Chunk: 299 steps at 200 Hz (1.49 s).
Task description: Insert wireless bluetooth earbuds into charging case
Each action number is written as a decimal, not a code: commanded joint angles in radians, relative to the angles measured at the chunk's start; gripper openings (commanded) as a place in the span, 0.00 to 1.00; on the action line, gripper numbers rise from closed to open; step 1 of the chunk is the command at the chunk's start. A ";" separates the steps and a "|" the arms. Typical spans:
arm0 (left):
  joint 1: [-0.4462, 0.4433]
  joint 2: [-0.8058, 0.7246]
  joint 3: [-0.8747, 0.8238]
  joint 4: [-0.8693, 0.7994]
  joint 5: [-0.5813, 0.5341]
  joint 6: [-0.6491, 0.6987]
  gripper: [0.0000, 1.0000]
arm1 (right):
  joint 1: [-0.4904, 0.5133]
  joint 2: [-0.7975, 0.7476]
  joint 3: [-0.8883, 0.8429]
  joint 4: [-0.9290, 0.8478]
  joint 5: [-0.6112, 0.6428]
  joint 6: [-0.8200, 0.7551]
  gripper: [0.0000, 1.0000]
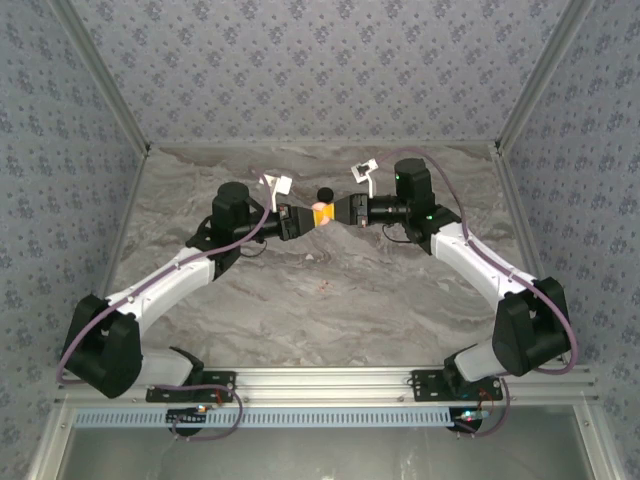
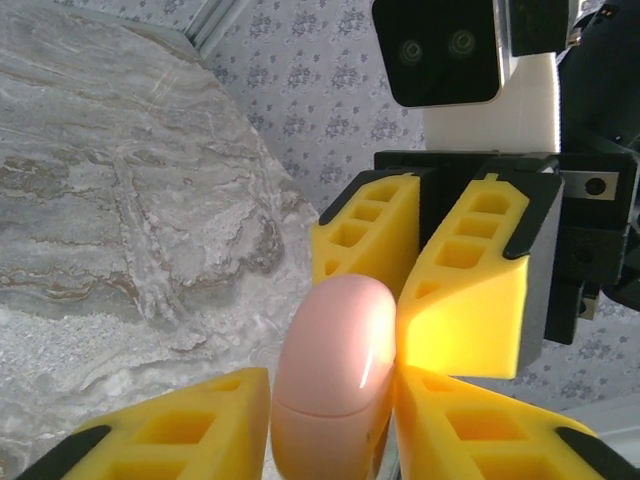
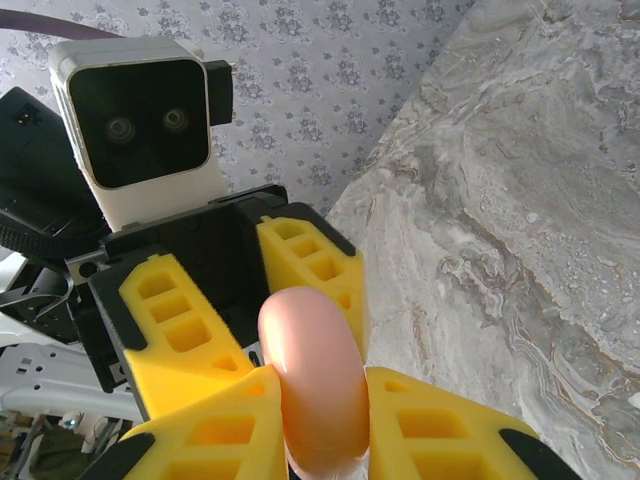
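The left gripper [image 1: 298,221] and the right gripper [image 1: 343,212] meet tip to tip above the middle of the marbled bench [image 1: 330,300]. Both are closed on the salmon-pink charging case [image 1: 322,213], which is held edge-on between them and clear of the surface. Each gripper's yellow fingers [image 3: 235,392] press against the case's smooth sides. A black round puck [image 1: 323,194] sits on the bench just beyond the case.
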 commanded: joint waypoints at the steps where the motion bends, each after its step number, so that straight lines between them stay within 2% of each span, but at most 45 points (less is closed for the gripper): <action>1: -0.010 0.011 0.001 0.033 0.009 -0.005 0.23 | 0.009 -0.029 0.035 0.013 -0.009 -0.001 0.21; 15: -0.012 0.011 0.003 0.035 0.010 -0.005 0.18 | 0.010 -0.028 0.035 0.005 -0.008 -0.005 0.22; 30: -0.011 0.006 0.004 0.015 0.002 0.010 0.17 | 0.010 -0.033 0.037 -0.019 -0.001 -0.019 0.26; 57: -0.012 -0.006 0.029 -0.060 -0.003 0.081 0.18 | 0.009 -0.060 0.058 -0.144 0.055 -0.100 0.41; 72: -0.012 -0.013 0.046 -0.101 -0.010 0.142 0.19 | 0.010 -0.080 0.080 -0.246 0.100 -0.166 0.45; 93: -0.013 -0.030 0.035 -0.081 -0.012 0.252 0.19 | 0.011 -0.112 0.108 -0.367 0.156 -0.249 0.47; 120: -0.017 -0.074 -0.065 0.091 0.029 0.450 0.22 | 0.023 -0.152 0.111 -0.473 0.205 -0.330 0.49; 144: -0.024 -0.101 -0.086 0.066 0.036 0.626 0.21 | 0.034 -0.172 0.154 -0.537 0.226 -0.384 0.49; 165: -0.026 -0.110 -0.093 0.050 0.050 0.704 0.20 | 0.052 -0.179 0.167 -0.574 0.226 -0.424 0.50; 223: -0.052 -0.126 -0.118 0.066 0.045 0.800 0.17 | 0.106 -0.157 0.199 -0.652 0.262 -0.499 0.51; 299: -0.069 -0.141 -0.129 0.071 0.054 0.815 0.17 | 0.113 -0.114 0.213 -0.669 0.301 -0.503 0.52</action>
